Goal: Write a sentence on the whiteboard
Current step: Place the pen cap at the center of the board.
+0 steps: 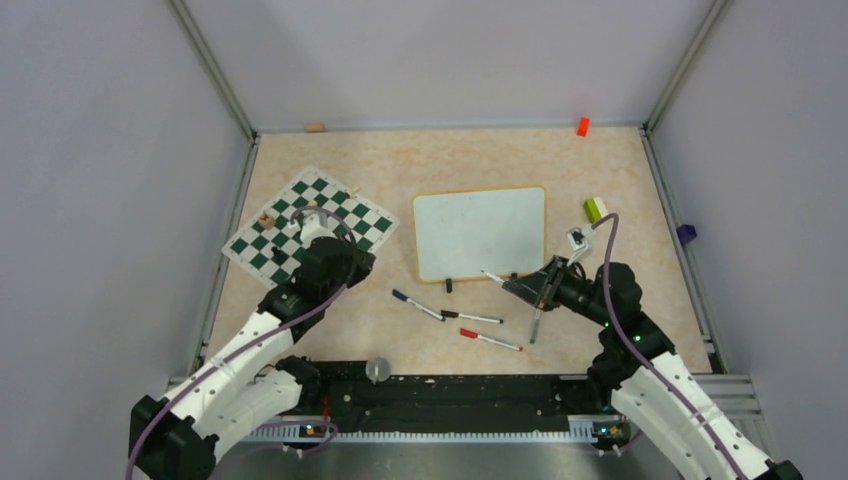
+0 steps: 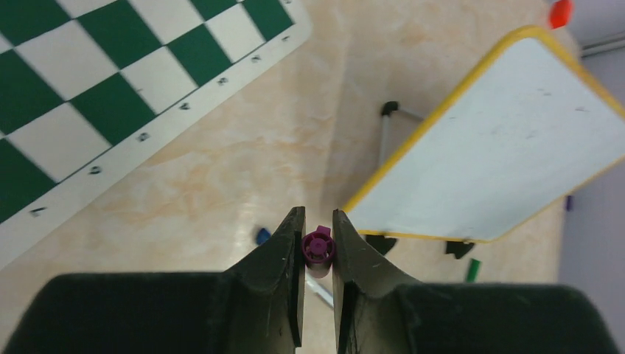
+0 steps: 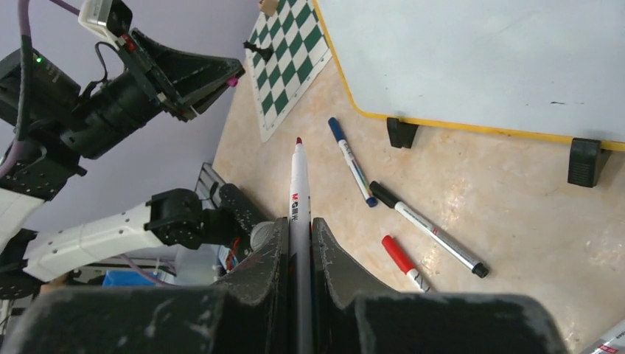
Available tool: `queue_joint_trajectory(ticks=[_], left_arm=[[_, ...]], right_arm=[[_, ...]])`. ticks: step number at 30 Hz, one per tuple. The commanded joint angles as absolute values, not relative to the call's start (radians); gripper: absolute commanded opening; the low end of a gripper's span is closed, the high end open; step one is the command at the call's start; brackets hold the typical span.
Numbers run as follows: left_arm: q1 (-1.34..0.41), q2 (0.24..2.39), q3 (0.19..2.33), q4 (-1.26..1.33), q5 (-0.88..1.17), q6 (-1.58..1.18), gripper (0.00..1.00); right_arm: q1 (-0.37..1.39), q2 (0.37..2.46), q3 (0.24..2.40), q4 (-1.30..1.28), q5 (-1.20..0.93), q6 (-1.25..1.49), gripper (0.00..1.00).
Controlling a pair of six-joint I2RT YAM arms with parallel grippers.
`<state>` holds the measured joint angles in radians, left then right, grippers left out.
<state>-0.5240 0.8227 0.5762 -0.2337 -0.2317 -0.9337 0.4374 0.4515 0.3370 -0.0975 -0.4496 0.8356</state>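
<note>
Top external view: the yellow-framed rectangular whiteboard (image 1: pixel 480 232) was seen mid-table. A purple plastic marker cap (image 2: pixel 318 247) was clamped by the left gripper (image 2: pixel 318 225), a white uncapped marker (image 3: pixel 298 177) by the right gripper (image 3: pixel 298 228).

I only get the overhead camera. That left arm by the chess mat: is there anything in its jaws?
Observer: Yes. The left wrist camera shows the left gripper with its jaws shut on a small round purple plastic cap.
Visitor: And the pen in the right arm, is it ready to write?
Observer: The right wrist camera shows the right gripper clamping a white-barrelled marker with its tip uncapped.
Visitor: Anything written yet?
Observer: No words. Close up, the white board with a thin yellow frame carries only a tiny dark speck.
</note>
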Motion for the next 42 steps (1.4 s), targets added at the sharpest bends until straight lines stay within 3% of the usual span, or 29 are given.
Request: queue_joint_trajectory(ticks=[1,6,21,25,30,37,41,42], left_arm=[[-0.519,0.84,0.577,-0.385,-0.358,-0.871,0.0],[-0.518,0.889,0.545,-0.401,-0.408,-0.862,0.0],[-0.518,1.152,0.497,-0.344,-0.307,-0.918,0.01],[-0.519,1.148,0.505,-0.36,-0.301,-0.922,0.14],[-0.519,1.131,0.536,-0.414,-0.291,-0.931,0.46],[-0.52,1.031,0.591,-0.495,-0.297,-0.929,0.68],[-0.519,0.978,0.639,-0.559,-0.346,-0.937,0.95],[-0.519,0.964,0.649,-0.573,-0.356,-0.937,0.97]], right_arm=[[0.435,0.48,0.42,-0.161,-0.406,0.75,0.0],[0.436,0.48,0.434,-0.181,-0.382,0.743,0.0],[0.436,0.472,0.443,-0.162,-0.393,0.776,0.0],[0.436,0.451,0.442,-0.175,-0.383,0.776,0.0],[0.437,0.433,0.443,-0.204,-0.345,0.773,0.0],[0.436,0.423,0.45,-0.23,-0.302,0.751,0.0],[0.436,0.438,0.475,-0.26,-0.274,0.738,0.0],[0.436,0.447,0.488,-0.277,-0.266,0.73,0.0]])
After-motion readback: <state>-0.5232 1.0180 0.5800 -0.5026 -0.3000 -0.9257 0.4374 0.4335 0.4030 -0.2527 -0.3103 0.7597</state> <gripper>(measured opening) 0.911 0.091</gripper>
